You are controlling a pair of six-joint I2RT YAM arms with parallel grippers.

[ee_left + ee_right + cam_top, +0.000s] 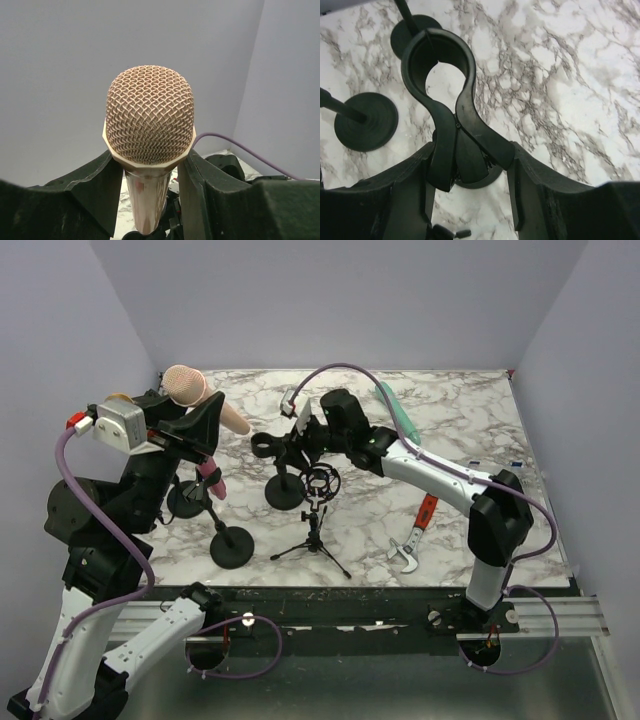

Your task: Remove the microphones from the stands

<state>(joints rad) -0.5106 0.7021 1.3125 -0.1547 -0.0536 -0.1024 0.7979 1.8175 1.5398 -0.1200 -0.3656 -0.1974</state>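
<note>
The left tool (203,420) is clenched on the microphone (205,400) and holds it in the air over the far left part of the table (460,440), clear of every stand. In the left wrist view the mesh head of the microphone (150,115) stands just beyond the fingers (97,192), with its handle running down between them.

The right tool (300,435) is at the empty clip (265,446) of a round-based stand (283,492) near the middle of the table. In the right wrist view its fingers (525,195) sit on either side of the clip's (442,65) stem, but whether they press it cannot be told.

Two more round-based stands (232,545) are on the left, a small tripod (316,530) stands near the middle, and a red-handled wrench (415,535) lies to the right.
</note>
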